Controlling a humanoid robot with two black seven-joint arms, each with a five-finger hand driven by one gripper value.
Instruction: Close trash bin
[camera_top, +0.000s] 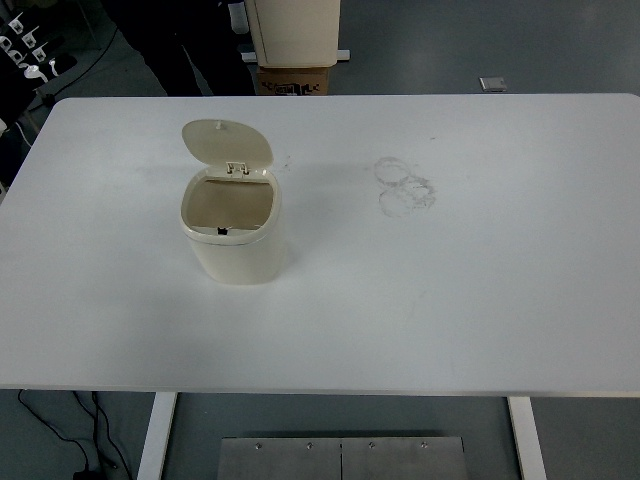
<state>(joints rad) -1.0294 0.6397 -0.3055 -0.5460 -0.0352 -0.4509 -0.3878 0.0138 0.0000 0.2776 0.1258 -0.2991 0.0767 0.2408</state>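
At about ten o'clock, past the table's far left corner, the left hand (28, 60) is hovering off the surface; only part of it is showing, so whether its fingers are spread or curled cannot be told. The right hand is not showing at all. The trash bin (236, 232) is standing upright left of centre, its lid (227, 143) tipping up and back on the hinge at the bin's twelve o'clock side, leaving the mouth open toward the camera. Judging from this, the closing is not yet begun. The white table (450, 300) is carrying faint ring smudges (404, 186) at one o'clock. Beyond it, grey floor and a cream cabinet (293, 30) are lying at twelve o'clock.
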